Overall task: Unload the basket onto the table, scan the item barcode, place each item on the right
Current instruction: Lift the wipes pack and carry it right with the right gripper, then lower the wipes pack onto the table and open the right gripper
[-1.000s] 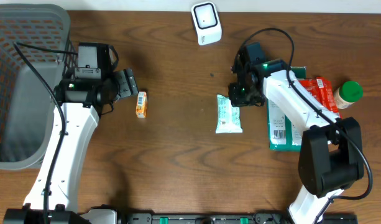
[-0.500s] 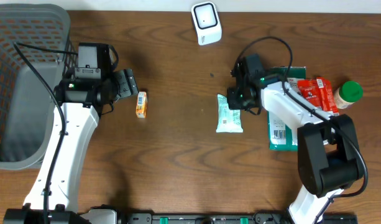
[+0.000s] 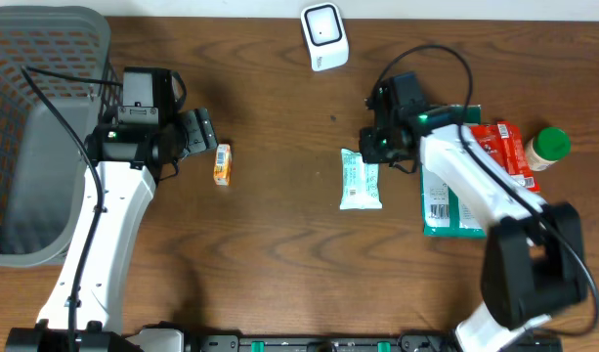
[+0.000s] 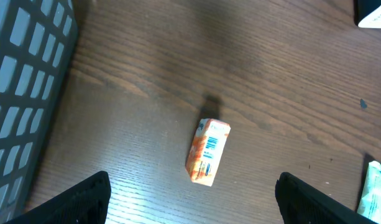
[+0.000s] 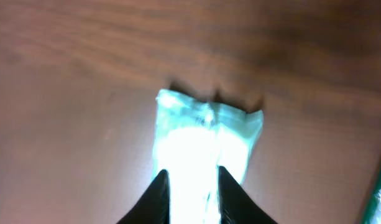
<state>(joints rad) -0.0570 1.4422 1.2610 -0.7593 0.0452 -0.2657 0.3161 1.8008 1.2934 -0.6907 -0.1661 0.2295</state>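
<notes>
Dark brown wood-grain table [image 3: 279, 244] fills the whole view, with no more of the room showing than a pale strip along its far edge. At the left edge sits a grey plastic mesh basket [image 3: 45, 59]. A white barcode scanner [image 3: 324, 36] stands at the middle of the far side. On the right, a flat green package [image 3: 446, 210], a red packet [image 3: 499, 147] and a small green-lidded jar [image 3: 548, 145] are bunched together.

We judge the task to be at an early stage. The item in hand looks to be the pale green and white foil packet [image 3: 360, 182], which lies flat on the wood right of centre, well apart from the scanner. The right gripper [image 3: 380, 149] is above the packet's far end. In the wrist view its two dark fingers stand only narrowly apart, with the crimped wrapper on the table below them. They neither pinch the foil nor straddle it.

Nothing has been presented to the scanner yet, as far as we can see. What is left is a sure hold, a lift, a carry toward the scanner and a turn so the barcode faces it. We can see a small barcode on the packet's upper face.

The left gripper [image 3: 203, 132] hangs with its jaws spread wide and holds nothing. A small orange carton [image 3: 222, 164] lies just in front of it, printed barcode upward.
</notes>
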